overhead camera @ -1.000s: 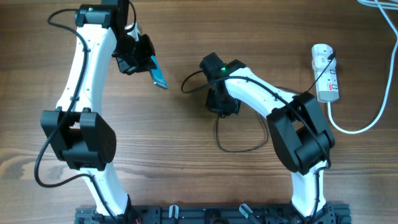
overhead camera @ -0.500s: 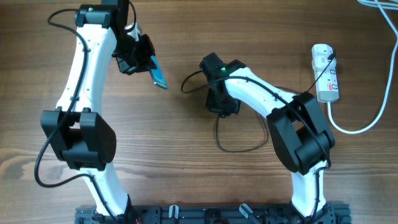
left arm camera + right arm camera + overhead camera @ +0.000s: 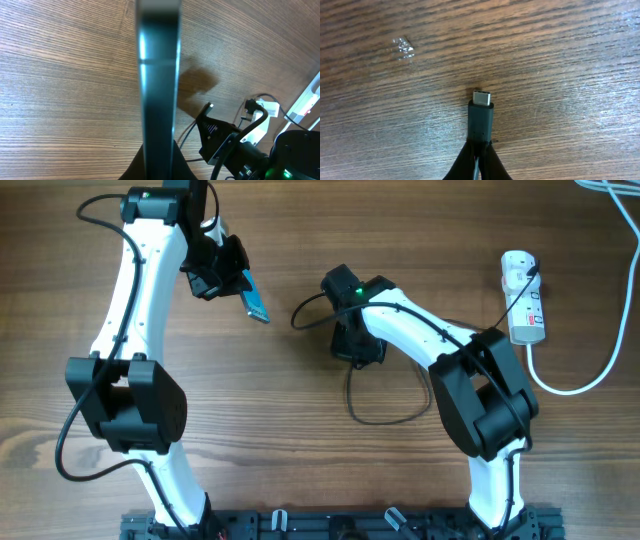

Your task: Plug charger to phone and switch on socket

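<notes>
Surface: brown wooden table (image 3: 290,470) with fine straight grain running across it, matt, slightly glossy in the right wrist view.
Left gripper (image 3: 228,272): clenched on the phone, black fingers on both flat faces near one end.
Phone (image 3: 258,302): thin flat rectangular slab held off the table at the far left of centre, tilted, its teal face showing from overhead. In the left wrist view it stands edge-on as a narrow dark glossy strip (image 3: 159,90) with a teal sheen, throwing a soft shadow on the wood.
Right gripper (image 3: 357,348): clamped on the charger just behind its plug, low over the table near the middle.
Charger (image 3: 385,421): thin black rubbery cable lying in a loose loop on the wood below the right gripper. Its plug (image 3: 481,116) is a small flattened black body with a short rounded metal tip, pointing away from the fingers, close above the wood.
Socket (image 3: 524,298): short white plastic strip with rounded ends and small red marks, flat on the table at the far right, well apart from both grippers.
White lead (image 3: 585,383): smooth, thicker cable curving from the socket's near end out to the right.
</notes>
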Robot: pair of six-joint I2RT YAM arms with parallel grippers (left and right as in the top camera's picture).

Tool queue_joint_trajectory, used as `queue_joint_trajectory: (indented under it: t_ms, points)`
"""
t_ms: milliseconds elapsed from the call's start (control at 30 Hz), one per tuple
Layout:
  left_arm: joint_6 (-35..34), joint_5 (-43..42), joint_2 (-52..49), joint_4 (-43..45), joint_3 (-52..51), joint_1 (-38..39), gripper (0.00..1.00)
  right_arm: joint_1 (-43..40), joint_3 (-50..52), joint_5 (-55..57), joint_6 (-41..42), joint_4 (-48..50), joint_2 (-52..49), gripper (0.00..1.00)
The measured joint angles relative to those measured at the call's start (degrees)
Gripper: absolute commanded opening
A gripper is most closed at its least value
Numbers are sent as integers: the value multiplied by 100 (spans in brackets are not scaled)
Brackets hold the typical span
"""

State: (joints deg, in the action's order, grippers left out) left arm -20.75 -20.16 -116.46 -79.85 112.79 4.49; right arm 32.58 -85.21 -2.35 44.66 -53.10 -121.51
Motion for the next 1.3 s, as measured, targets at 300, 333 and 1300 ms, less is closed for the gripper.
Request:
queue_joint_trajectory:
  t_ms: [300, 333, 1300]
  points:
    - [122, -420, 0, 715, 0, 0, 4, 0, -2, -393, -776, -527, 313, 4]
    - [133, -516, 0, 841, 0, 0, 4, 0, 0, -483, -905, -614, 518, 5]
    - [988, -2986, 0, 1698, 0, 402, 4, 938, 0, -1403, -2031, -898, 3268, 4]
